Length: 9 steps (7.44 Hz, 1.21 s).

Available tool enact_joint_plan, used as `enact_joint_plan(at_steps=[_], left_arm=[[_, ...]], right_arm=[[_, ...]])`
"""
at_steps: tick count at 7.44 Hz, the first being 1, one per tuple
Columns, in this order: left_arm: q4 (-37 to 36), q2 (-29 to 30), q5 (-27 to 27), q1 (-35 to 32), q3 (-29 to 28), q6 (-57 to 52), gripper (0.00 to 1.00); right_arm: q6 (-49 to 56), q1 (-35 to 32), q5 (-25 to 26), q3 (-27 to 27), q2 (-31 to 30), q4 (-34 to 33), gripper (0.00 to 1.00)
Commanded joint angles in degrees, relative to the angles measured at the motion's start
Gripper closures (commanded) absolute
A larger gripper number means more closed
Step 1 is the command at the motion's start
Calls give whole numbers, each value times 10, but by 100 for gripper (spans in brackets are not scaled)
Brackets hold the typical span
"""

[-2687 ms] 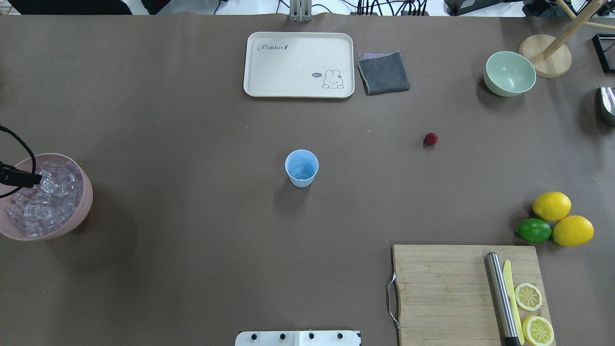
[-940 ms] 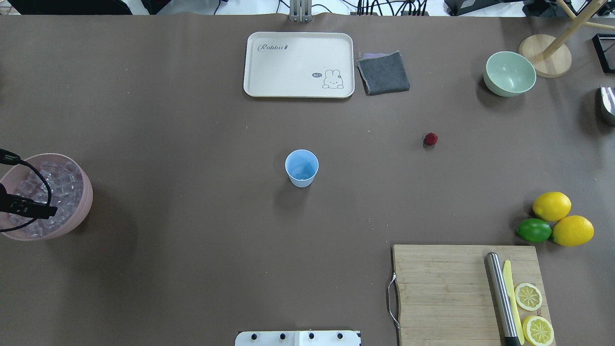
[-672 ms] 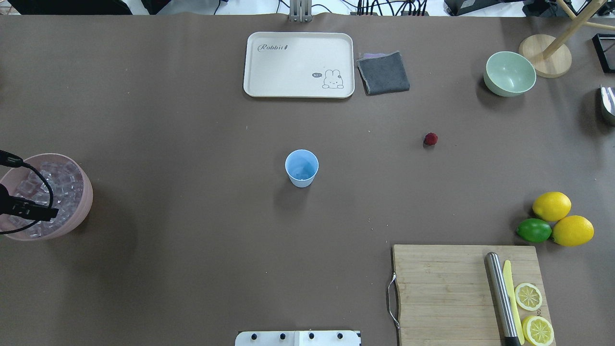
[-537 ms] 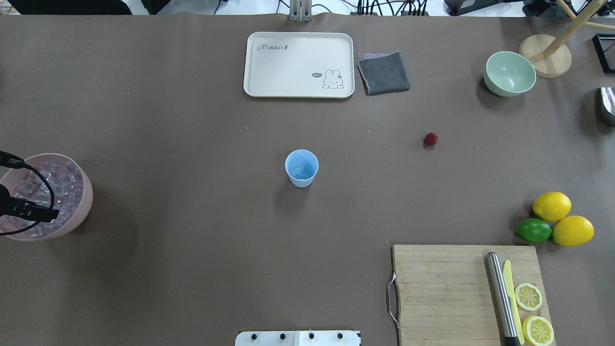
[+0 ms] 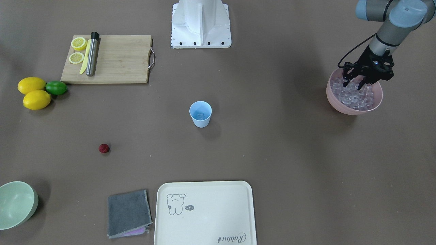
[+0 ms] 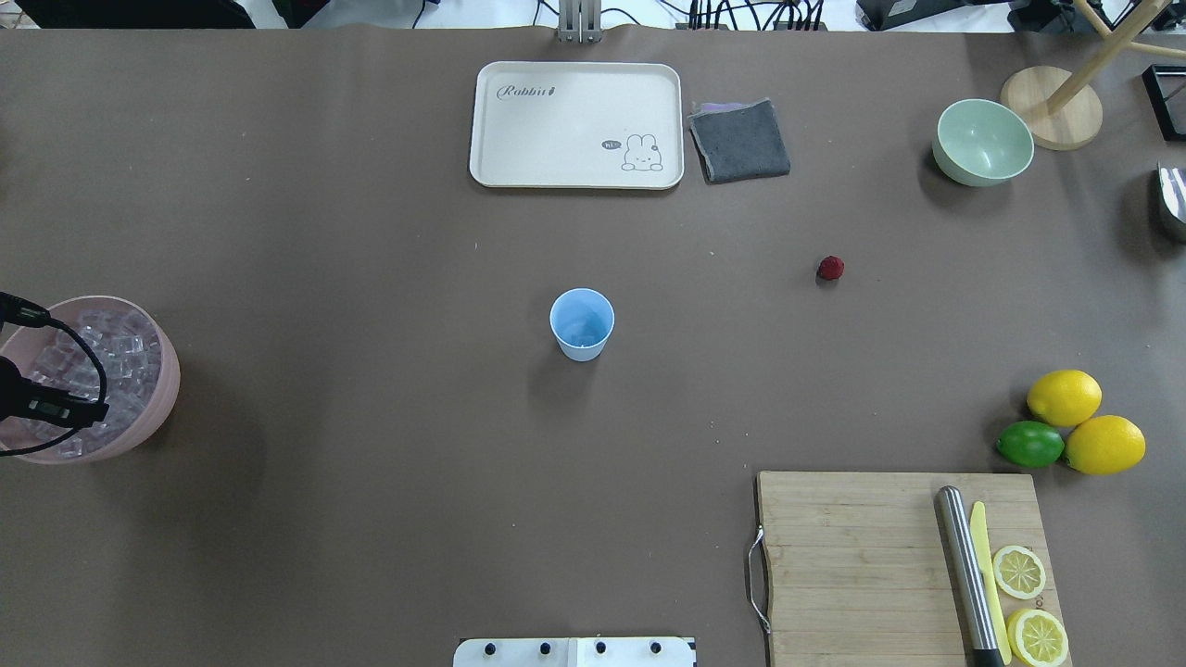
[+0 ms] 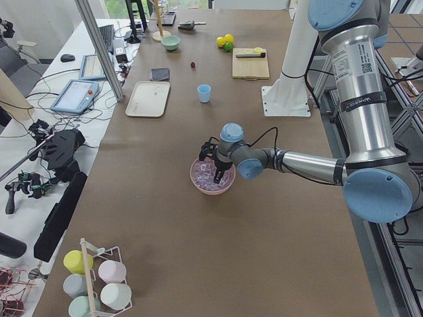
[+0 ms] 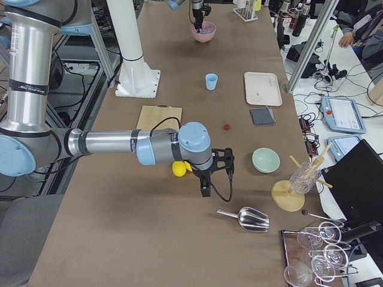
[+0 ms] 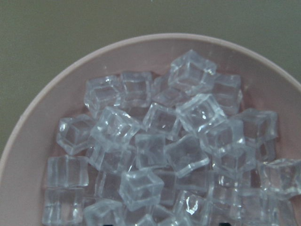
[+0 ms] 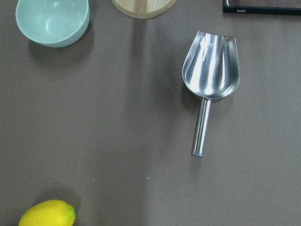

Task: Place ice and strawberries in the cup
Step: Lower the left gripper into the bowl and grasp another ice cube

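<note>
Left claw (image 5: pixel 353 85) spread over ice (image 5: pixel 359 98), shifted toward robot-side rim of pink bowl (image 5: pixel 340 107).

**Left gripper shifts across the ice bowl**

The left gripper (image 5: pixel 354 83) has moved over the pink bowl (image 6: pixel 170 380), from the bowl's far half to the half nearer the robot's base. Most of that move came early. In the last half second it only edged slightly toward the table's left end, above the ice (image 6: pixel 125 347).

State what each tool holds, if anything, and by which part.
Left tool is open over the ice, gripping nothing. Right tool: open, gripping nothing.
</note>
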State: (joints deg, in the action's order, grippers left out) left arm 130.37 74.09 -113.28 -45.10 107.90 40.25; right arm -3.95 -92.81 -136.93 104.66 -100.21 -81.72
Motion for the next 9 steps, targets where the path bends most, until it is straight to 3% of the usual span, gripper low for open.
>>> enact_joint_plan(at_steps=[1, 3, 5, 7, 9], left_arm=[[6, 0, 0, -1, 1, 1, 76], [6, -1, -6, -9, 7, -1, 100], [5, -1, -14, -25, 24, -2, 100], [4, 16, -95, -76, 27, -5, 100], [2, 64, -127, -94, 25, 3, 100]], right_arm=[[0, 0, 0, 0, 0, 1, 0], [-1, 0, 0, 0, 0, 1, 0], [-1, 0, 0, 0, 0, 1, 0], [-1, 1, 0, 0, 0, 1, 0], [-1, 1, 0, 0, 0, 1, 0]])
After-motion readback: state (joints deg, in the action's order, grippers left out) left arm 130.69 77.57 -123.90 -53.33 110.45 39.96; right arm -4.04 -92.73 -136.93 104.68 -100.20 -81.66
